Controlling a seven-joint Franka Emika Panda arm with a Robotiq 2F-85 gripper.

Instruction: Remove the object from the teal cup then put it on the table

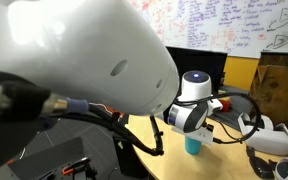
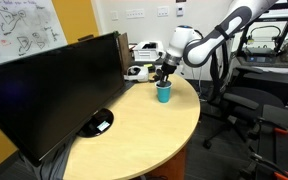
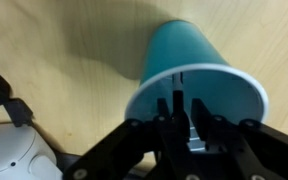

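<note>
The teal cup (image 3: 184, 45) stands upright on the light wooden table (image 3: 64, 40) and shows in both exterior views (image 1: 192, 145) (image 2: 163, 95). My gripper (image 3: 180, 115) points down into the cup's mouth, its two fingers close together. The thin dark stick-like object (image 3: 178, 92) stands between the fingers, against one of them, and reaches toward the far rim. In both exterior views the gripper (image 1: 189, 128) (image 2: 163, 80) sits right over the cup, and the object is hidden there.
A large black monitor (image 2: 54, 90) stands on the table (image 2: 134, 135) with its round base (image 2: 99, 122). White headset-like gear (image 1: 269, 135) lies near the cup and shows in the wrist view (image 3: 14, 155). Office chairs (image 2: 239, 105) stand beyond the table edge.
</note>
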